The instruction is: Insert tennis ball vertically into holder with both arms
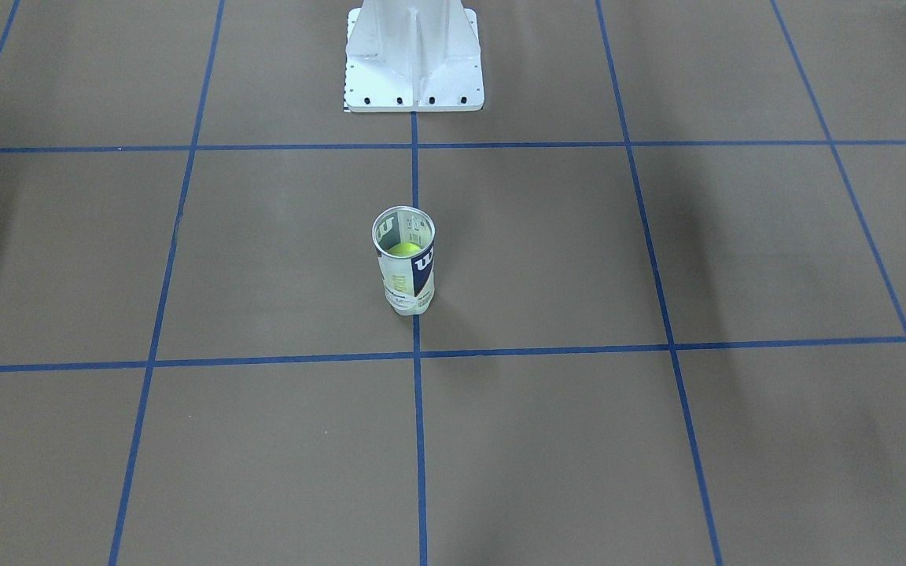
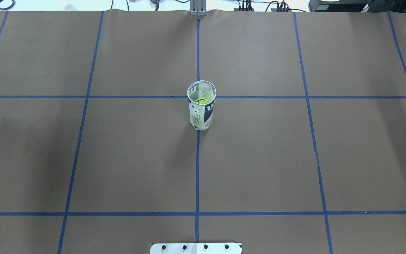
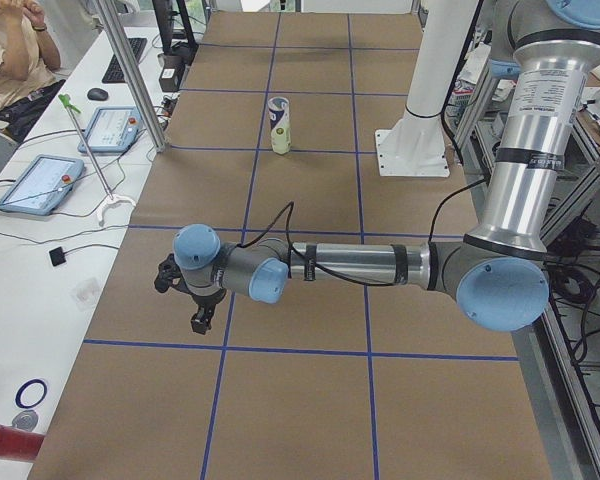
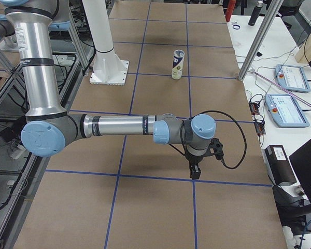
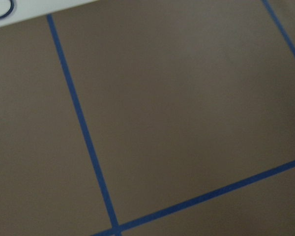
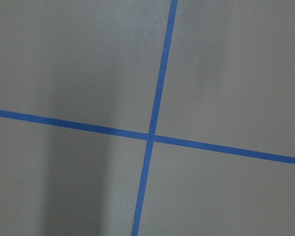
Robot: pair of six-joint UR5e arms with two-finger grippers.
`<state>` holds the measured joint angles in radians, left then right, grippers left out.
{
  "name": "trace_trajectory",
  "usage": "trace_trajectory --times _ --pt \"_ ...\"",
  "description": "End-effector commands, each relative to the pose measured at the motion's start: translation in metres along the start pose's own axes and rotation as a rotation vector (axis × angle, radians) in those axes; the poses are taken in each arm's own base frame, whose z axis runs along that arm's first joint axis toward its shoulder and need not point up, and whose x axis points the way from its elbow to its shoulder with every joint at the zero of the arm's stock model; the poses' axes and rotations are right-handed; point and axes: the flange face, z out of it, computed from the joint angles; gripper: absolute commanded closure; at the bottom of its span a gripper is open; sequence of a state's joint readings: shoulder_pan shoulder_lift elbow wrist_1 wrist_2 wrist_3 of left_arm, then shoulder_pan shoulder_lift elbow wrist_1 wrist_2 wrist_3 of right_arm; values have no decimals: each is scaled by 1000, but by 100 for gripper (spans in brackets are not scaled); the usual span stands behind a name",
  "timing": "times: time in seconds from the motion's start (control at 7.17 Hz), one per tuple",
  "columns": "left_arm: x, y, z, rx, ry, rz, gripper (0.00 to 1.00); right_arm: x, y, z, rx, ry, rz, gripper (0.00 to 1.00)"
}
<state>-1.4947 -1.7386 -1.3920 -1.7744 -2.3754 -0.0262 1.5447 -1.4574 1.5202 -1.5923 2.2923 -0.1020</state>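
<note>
Brown table (image 2: 118, 158), holder (image 2: 201, 114) upright w/ ball (image 2: 202, 101) inside, pedestal (image 1: 414, 55) nearby

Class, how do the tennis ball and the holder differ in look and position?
The tennis ball is yellow-green; the holder is clear plastic with a white and navy label. The ball lies inside; the holder stands upright around it, top open. Both look round from overhead.

The table (image 6: 226, 73) below the left gripper (image 3: 196, 320) and right gripper (image 4: 195, 172) is viewed closely from the wrists; the holder (image 2: 201, 106), far from both, is shared by all exterior views.
</note>
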Motion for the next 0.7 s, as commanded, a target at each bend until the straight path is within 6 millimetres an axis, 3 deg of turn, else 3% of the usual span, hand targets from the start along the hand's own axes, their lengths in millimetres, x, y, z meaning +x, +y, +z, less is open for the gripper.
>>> trace_trajectory --times 0.0,0.14,0.42,0.56 --pt "-26 17 4 -151 -84 -168 1 3 6 4 -8 -2 9 0" --pt "-32 17 -12 -154 -87 -209 0 3 7 5 -9 -2 10 0" --pt "-21 7 -28 -118 -86 -183 0 5 9 7 -12 -4 13 1" --pt "-16 12 -35 -102 -85 -173 0 5 9 7 -13 -1 13 1"
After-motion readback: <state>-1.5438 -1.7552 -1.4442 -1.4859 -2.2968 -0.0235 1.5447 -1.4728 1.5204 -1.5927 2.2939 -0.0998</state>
